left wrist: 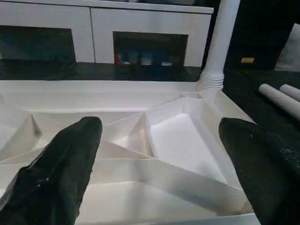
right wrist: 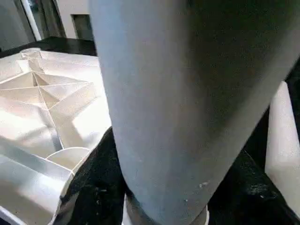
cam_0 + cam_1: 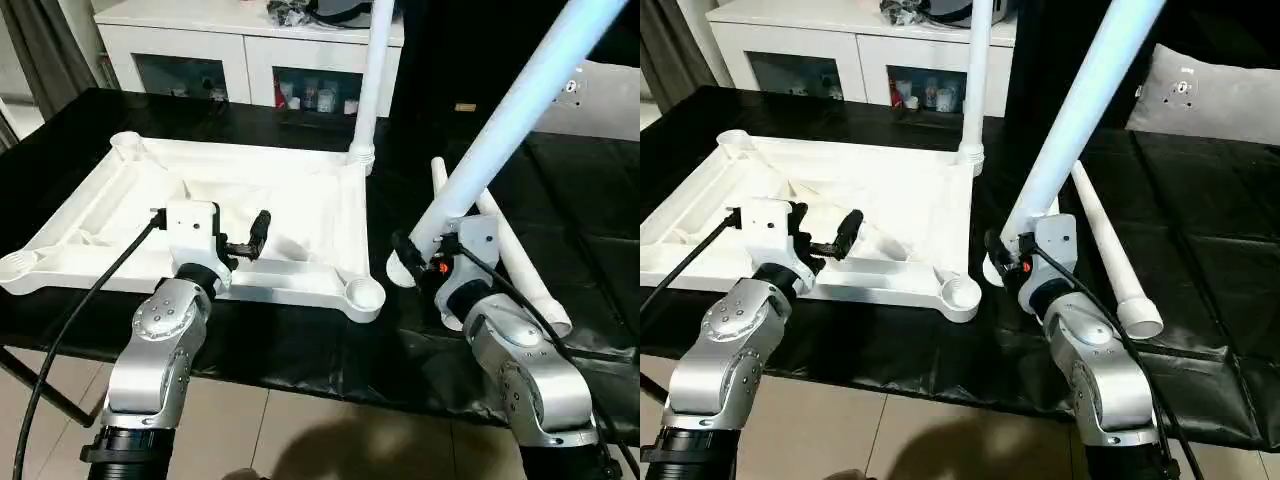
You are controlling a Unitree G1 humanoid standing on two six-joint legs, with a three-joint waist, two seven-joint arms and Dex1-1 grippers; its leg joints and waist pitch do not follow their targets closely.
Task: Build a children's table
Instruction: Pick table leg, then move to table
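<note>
Gripping leg (image 3: 520,110) in right gripper (image 3: 425,255) | left gripper (image 3: 245,235) spread over tabletop (image 3: 310,215)

The held leg (image 3: 520,110) runs off the top edge — its base sticks out past the right tool's fingers.

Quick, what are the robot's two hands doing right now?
Left gripper: open, empty, over the table top.
Right gripper: shut on a table leg.
</note>
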